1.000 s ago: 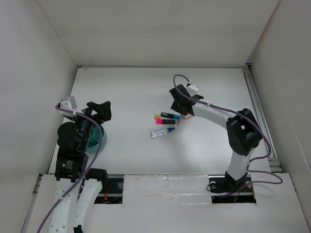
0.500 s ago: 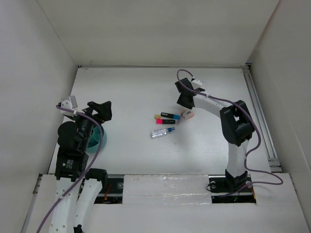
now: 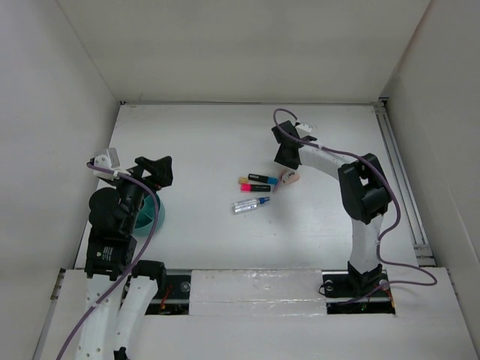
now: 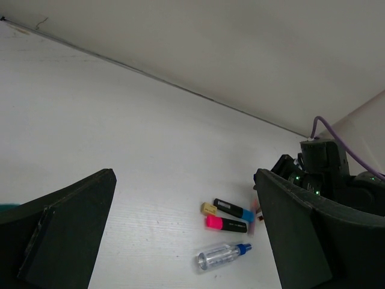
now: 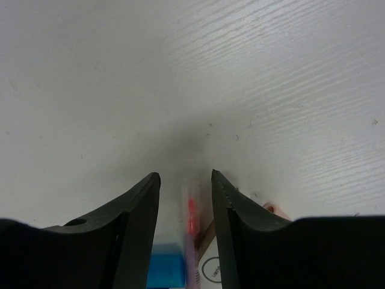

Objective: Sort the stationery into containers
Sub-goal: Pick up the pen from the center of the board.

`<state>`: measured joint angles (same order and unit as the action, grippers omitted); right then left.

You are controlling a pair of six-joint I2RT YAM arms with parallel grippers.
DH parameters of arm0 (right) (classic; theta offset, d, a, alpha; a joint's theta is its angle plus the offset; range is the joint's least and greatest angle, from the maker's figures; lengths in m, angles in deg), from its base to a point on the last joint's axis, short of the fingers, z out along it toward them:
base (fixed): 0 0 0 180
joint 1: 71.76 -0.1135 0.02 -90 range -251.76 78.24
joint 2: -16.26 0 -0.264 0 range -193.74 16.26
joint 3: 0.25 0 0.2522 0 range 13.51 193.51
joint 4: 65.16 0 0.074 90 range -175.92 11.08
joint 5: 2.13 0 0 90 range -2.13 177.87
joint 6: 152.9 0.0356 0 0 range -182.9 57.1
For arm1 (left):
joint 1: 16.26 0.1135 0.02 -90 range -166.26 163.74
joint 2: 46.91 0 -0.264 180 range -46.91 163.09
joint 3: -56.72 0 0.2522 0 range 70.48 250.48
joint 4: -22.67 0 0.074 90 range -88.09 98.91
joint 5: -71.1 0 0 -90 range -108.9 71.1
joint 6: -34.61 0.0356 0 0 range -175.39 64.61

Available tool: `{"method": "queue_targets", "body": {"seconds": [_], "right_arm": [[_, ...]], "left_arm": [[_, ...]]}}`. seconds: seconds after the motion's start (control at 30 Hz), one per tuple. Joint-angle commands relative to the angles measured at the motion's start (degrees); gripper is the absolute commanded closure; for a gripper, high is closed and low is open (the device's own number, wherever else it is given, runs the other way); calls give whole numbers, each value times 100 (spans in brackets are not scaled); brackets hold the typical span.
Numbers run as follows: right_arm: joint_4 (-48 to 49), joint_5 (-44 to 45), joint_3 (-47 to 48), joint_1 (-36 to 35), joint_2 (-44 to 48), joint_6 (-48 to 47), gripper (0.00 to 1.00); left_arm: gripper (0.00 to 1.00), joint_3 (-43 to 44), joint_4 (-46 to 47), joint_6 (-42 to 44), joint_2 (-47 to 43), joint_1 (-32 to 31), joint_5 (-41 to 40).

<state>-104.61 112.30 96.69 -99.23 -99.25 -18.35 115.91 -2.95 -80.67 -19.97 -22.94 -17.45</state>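
Observation:
A black marker with a blue cap [image 3: 259, 179], a small yellow block by its end, a pink-capped black marker [image 3: 255, 187] and a clear blue-capped bottle [image 3: 250, 204] lie mid-table. The pinkish eraser [image 3: 291, 178] lies just to their right. My right gripper [image 3: 286, 163] hangs over that spot, open. In the right wrist view its jaws [image 5: 185, 177] straddle a thin clear pen with a red core [image 5: 191, 215], with a gap on each side. My left gripper [image 3: 156, 169] stands wide open and holds nothing, beside the teal cup [image 3: 152, 215].
White walls enclose the table on three sides, and a rail [image 3: 397, 165] runs along the right edge. In the left wrist view the stationery cluster [image 4: 225, 224] lies ahead between my fingers [image 4: 60, 235], with the right arm [image 4: 325, 174] behind it.
My right gripper moved off the markers toward the back right, uncovering the eraser, then settled over the thin pen with its jaws slightly narrower. The left arm has not moved.

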Motion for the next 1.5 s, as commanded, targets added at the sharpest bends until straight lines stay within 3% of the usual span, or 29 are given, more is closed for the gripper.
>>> {"method": "queue_targets", "body": {"seconds": [0.0, 0.57, 1.1, 1.47], "right_arm": [[12, 10, -12, -136, 19, 35, 54], [-252, 247, -284, -321, 19, 387, 53], [-305, -51, -48, -374, -349, 501, 100], [-1349, 563, 1025, -427, -421, 370, 100]], "left_arm": [[0, -34, 289, 93, 22, -9, 13], [0, -34, 237, 93, 75, -9, -93], [0, -34, 184, 40, 22, -9, -207], [0, -34, 131, 40, 75, -9, -268]]}}
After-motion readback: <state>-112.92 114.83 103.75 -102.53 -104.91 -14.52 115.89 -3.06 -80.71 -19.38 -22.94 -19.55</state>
